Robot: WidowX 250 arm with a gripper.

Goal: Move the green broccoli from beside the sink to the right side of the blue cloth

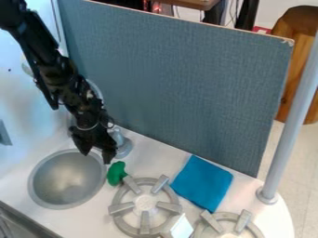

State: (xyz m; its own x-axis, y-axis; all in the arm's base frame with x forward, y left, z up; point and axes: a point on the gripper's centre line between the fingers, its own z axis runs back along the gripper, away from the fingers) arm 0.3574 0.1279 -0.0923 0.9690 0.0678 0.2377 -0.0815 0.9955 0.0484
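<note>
We see the black gripper (97,155) with fingers spread wide, over the edge of the silver sink bowl (67,180), near a small green object (116,173) on the white counter (155,160), between bowl and gray burner (144,223), blue cloth (202,183) beside the burner.

White countertop (152,153), rounded corner at lower right. Round metal sink (65,180) set in at lower left, grey faucet (125,147) by its upper right. Grey burner (144,222) lower center, second one (243,221) bottom right, pale shiny block (181,227) between. Green toy piece (115,174) between sink and first burner. Blue cloth (202,182) flat, right of center. Grey pole (288,116) stands at right; blue-grey panel (180,83) upright along back edge.
</note>
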